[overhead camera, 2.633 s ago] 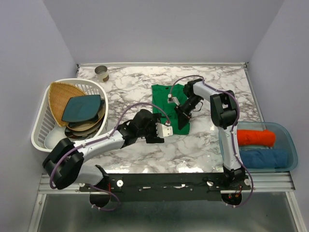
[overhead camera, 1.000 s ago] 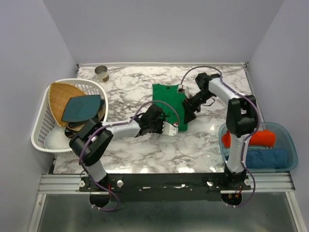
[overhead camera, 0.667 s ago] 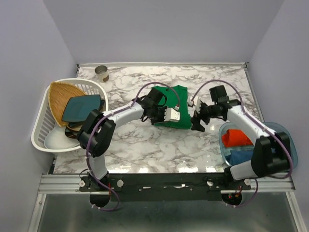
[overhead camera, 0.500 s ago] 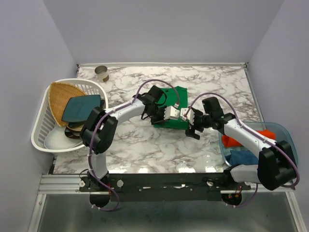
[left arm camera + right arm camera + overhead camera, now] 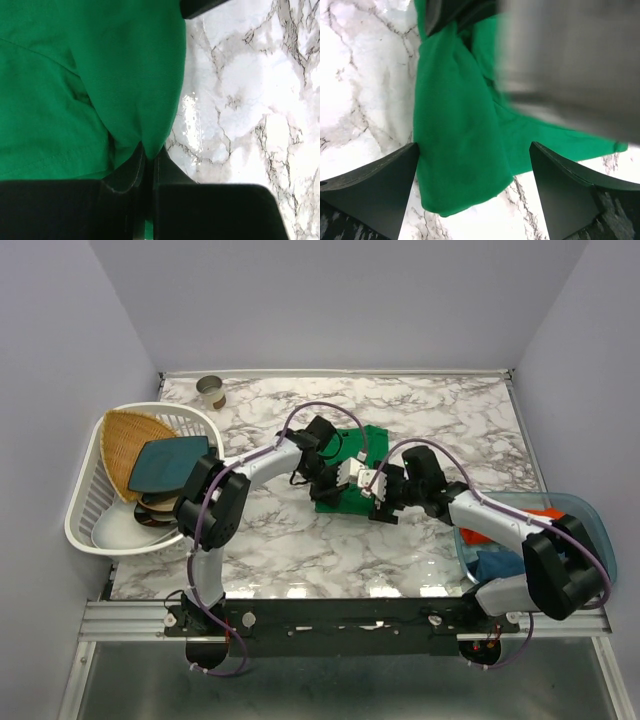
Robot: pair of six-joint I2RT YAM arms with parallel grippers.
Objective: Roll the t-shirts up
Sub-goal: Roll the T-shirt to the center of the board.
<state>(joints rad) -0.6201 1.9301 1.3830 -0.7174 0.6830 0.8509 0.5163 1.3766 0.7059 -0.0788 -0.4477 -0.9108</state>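
The green t-shirt [image 5: 352, 468] lies partly folded on the marble table [image 5: 300, 540], near its middle. My left gripper [image 5: 334, 486] is shut on a pinched fold of it [image 5: 145, 135], and green cloth fills the left of the left wrist view. My right gripper [image 5: 378, 504] is open over the shirt's right edge. In the right wrist view its fingers [image 5: 370, 185] stand on either side of a hanging green fold [image 5: 455, 150], apart from it. An orange-red t-shirt bundle [image 5: 545, 513] and a blue one [image 5: 497, 565] lie in the bin, partly hidden by my right arm.
A clear blue bin [image 5: 598, 540] sits at the right edge. On the left a white basket [image 5: 85, 505] holds a wicker tray [image 5: 125, 435], a dark teal plate [image 5: 165, 462] and bowls. A small cup [image 5: 210, 392] stands at the back left.
My left gripper has come down a little and shut on a fold of the shirt. My right gripper has opened and risen a little, staying near the shirt's right edge.
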